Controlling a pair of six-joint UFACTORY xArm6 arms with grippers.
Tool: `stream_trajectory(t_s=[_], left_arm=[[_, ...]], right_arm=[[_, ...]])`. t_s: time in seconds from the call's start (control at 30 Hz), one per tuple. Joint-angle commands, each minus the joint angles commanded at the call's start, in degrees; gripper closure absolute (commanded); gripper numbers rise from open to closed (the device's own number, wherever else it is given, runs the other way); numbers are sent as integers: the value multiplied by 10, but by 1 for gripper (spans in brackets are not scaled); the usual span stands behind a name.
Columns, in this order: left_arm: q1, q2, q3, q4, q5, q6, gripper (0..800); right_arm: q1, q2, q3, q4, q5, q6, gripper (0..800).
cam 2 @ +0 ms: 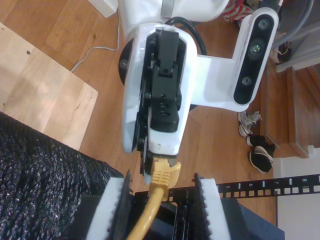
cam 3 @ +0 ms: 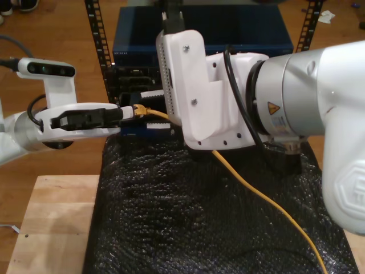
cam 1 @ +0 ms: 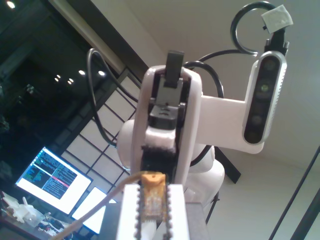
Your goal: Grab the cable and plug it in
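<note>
We see my first gripper [cam 3: 134, 112], at the exterior view's left, clamped on the plug end of the yellow cable [cam 3: 258, 195]. The cable runs from there between the parted fingers of my second gripper [cam 2: 160, 182], which is unclenched and touches nothing. Then it trails across a black textured mat [cam 3: 165, 222]. We see a wooden board [cam 3: 48, 228] beside the mat. An equipment rack [cam 3: 228, 34] stands behind it, on a wooden floor [cam 3: 63, 28].

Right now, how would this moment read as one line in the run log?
my first gripper: shut on cable plug end | my second gripper: open, fingers either side of cable | plug: not yet in rack
</note>
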Motion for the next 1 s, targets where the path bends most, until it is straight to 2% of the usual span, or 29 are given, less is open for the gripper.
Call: stream_trajectory(t_s=[0.3,0.5,0.73,1.0], left_arm=[[-1,0,-1,0,3,17,775],[-1,0,-1,0,3,22,775],[-1,0,-1,-1,3,23,772],[-2,0,-1,0,4,22,771]], right_arm=[[0,0,0,18,1,1,495],[0,0,0,18,1,1,498],[2,0,1,20,1,1,538],[4,0,1,23,1,1,538]])
